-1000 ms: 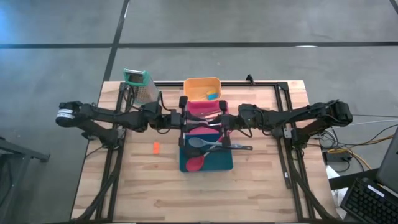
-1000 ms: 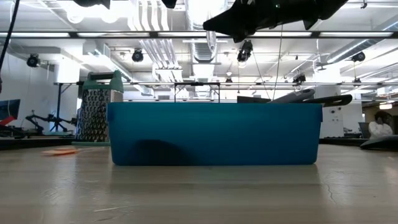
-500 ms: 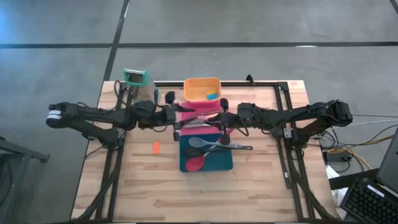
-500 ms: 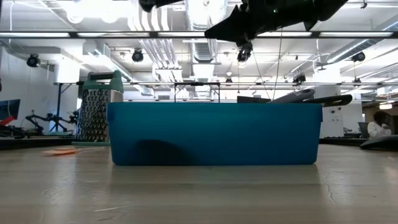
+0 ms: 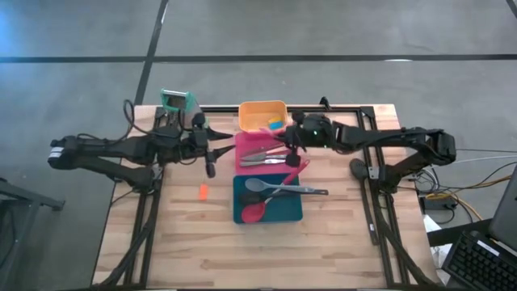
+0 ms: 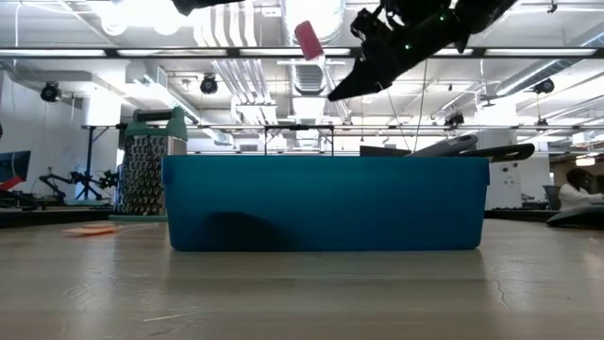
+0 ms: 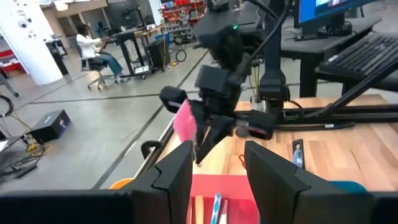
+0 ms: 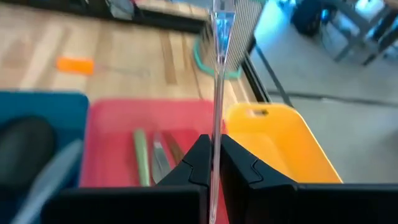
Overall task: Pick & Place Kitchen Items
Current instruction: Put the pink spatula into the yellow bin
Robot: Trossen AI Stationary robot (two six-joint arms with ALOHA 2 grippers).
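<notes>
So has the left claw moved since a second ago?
Yes. The left claw, which was over the pink tray, has pulled back toward its own side and now hangs off the tray's left edge, nearer the grater.

Bright overhead striplights, blurred wrist foregrounds

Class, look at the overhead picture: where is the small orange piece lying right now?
In the high view, the orange piece lies loose on the bare table, on the left arm's side, just left of the teal tray.
</notes>
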